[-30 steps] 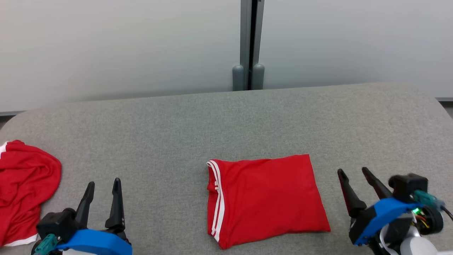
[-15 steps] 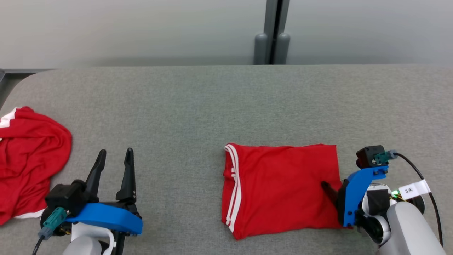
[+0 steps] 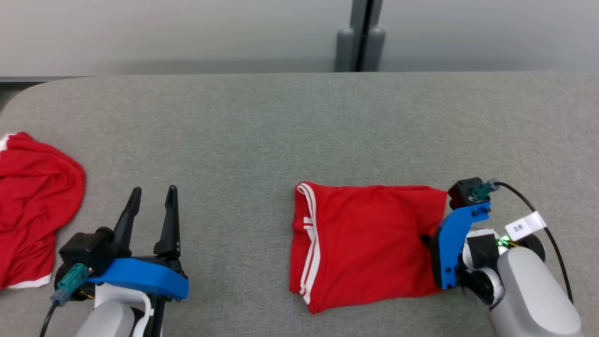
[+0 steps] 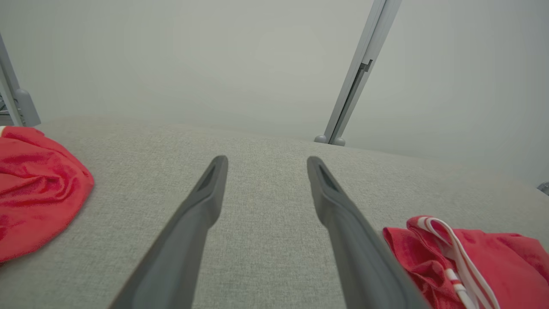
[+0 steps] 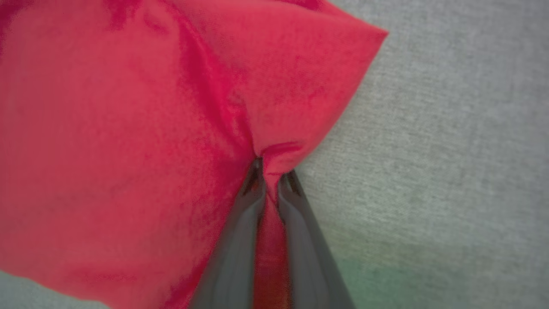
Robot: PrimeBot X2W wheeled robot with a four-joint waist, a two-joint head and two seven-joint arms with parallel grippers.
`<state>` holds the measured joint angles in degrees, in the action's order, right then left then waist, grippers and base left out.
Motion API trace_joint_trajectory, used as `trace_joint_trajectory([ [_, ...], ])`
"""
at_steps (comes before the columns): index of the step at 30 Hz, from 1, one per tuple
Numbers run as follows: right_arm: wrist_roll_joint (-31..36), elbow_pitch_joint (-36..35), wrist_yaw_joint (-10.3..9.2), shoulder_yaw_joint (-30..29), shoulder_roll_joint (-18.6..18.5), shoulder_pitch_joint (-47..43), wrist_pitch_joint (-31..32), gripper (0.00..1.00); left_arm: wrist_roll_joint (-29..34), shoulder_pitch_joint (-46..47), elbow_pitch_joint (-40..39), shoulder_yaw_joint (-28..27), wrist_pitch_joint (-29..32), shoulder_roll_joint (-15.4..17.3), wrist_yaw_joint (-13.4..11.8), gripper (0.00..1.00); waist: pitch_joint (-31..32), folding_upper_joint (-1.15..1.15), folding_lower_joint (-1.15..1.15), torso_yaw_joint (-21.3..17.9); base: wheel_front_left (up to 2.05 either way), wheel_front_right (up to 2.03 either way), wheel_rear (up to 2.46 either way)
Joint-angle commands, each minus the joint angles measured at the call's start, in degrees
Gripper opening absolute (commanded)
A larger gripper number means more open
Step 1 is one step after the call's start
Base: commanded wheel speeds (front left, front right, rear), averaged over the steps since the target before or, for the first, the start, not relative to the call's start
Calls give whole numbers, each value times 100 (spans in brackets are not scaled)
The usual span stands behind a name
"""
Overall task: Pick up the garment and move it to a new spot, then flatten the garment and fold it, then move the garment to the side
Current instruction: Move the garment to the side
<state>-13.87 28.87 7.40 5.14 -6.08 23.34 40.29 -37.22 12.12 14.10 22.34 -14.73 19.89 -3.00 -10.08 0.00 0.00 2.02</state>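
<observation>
Near the front edge of the grey table [image 3: 262, 131], the left gripper [image 3: 154, 188] is held with its 2 fingers apart. At front right, the right gripper [image 5: 269, 174] is clamped on the right edge of the folded red shorts [image 3: 369, 243]. A crumpled red garment [image 3: 32, 210] is seen at the left edge, a grey post [image 3: 360, 42] beyond the far edge.

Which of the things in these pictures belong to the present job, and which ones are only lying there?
In the job:
- folded red garment, with white stripes
- right gripper, shut on its edge

Lying about, it seems:
- crumpled red garment at the far left
- left gripper, open, holding nothing
- grey post behind the table
</observation>
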Motion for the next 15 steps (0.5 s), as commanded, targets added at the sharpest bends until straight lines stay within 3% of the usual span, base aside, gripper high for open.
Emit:
trace_joint_trajectory([
  [1,-74,46,16,209,-85,-13,29,0,48,79,-11,-58,-23,25,3,100,-22,0,0,-72,0,0,0],
  [6,-212,-449,8,989,-759,585,51,0,116,73,-141,-106,-34,98,-30,100,-201,0,0,-467,0,0,0],
  [10,-300,-737,9,1570,-1514,1063,162,0,171,147,-307,-208,-40,171,-88,100,-411,0,0,-844,0,0,0],
  [15,-452,-812,9,1836,-2472,1570,117,0,259,262,-568,-240,3,300,-153,100,-705,0,0,-1231,0,0,0],
])
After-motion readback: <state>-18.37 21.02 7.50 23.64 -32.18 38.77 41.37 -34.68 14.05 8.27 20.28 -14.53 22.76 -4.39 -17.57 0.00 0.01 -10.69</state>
